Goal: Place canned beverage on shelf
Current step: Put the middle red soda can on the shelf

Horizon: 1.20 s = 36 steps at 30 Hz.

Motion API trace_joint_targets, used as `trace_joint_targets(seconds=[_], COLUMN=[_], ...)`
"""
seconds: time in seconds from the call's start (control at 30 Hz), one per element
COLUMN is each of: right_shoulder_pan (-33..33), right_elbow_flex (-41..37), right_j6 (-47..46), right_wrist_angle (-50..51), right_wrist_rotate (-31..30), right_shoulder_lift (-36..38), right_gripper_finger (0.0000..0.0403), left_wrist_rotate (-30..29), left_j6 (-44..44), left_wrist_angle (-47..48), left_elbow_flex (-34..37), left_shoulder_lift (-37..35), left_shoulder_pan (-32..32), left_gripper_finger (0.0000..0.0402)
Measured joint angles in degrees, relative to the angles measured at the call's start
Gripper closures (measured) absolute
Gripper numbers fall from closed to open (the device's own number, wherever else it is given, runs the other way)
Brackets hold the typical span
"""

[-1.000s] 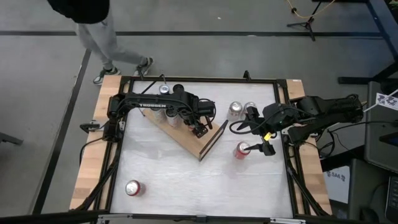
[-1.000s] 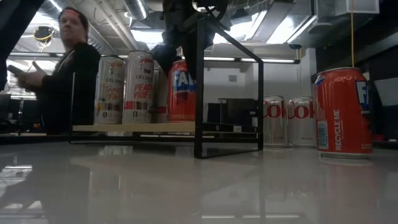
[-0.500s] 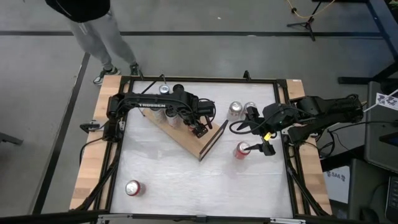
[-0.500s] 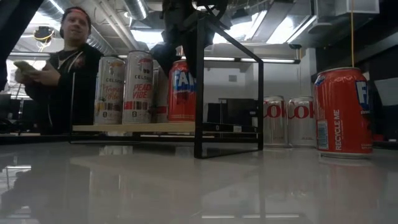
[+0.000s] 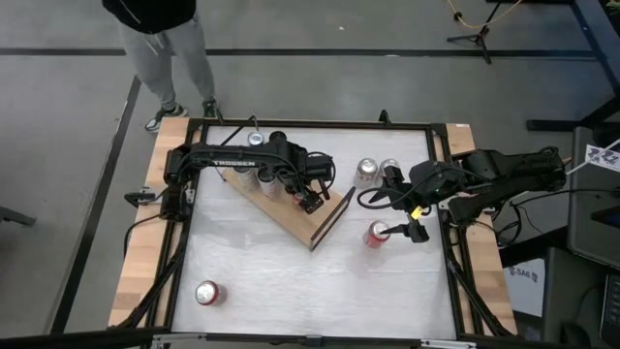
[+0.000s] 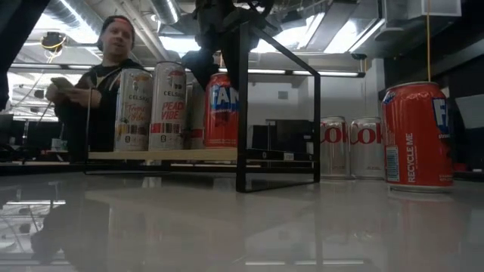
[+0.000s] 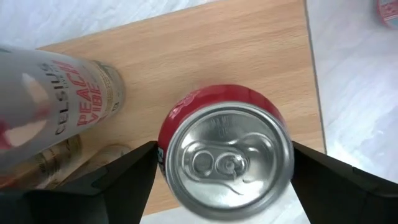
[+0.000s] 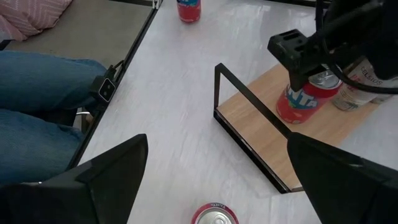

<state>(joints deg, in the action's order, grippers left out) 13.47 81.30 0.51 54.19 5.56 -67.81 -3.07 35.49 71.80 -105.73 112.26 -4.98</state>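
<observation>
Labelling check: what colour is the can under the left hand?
Red can with a silver top, standing on the shelf; left wrist view shows it best.

Shelf (image 5: 308, 225) sits mid-table, angled diagonally, its framed end toward the right arm. At least four cans on its board: Fanta can (image 7: 225, 149) nearest the framed end, Celsius can (image 7: 59, 102) just beside it, more cans beyond that. Left gripper (image 5: 308, 197) is over the Fanta can, fingers either side of it, apart from it. Two Coke cans (image 5: 367, 172) stand together behind the shelf's framed end. One can (image 5: 378, 234) right of the shelf, under the right gripper (image 5: 403, 231). One can (image 5: 206, 293) alone at front left. Person (image 5: 160, 39) stands beyond the table's far-left corner.
</observation>
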Motion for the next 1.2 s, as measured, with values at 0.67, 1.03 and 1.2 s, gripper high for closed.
trace_joint_targets(seconds=[0.67,1.03,1.2], right_shoulder_pan=[0.00,0.00,0.00], right_elbow_flex=[0.00,0.00,0.00], right_j6=[0.02,0.00,0.00], right_wrist_angle=[0.00,-0.04,-0.04], right_wrist_rotate=[0.00,0.00,0.00], right_shoulder_lift=[0.00,0.00,0.00], right_gripper_finger=[0.0024,0.0024,0.0024], left_wrist_rotate=[-1.06,-4.48,-8.21], left_j6=[0.37,2.28,4.65], left_wrist_angle=[-4.03,-7.29,-7.00], left_elbow_flex=[-0.13,-0.13,-0.13], left_shoulder_lift=[-7.97,-7.97,-7.62], left_shoulder_pan=[2.44,11.59,13.94], left_gripper_finger=[0.0066,0.0088,0.0103])
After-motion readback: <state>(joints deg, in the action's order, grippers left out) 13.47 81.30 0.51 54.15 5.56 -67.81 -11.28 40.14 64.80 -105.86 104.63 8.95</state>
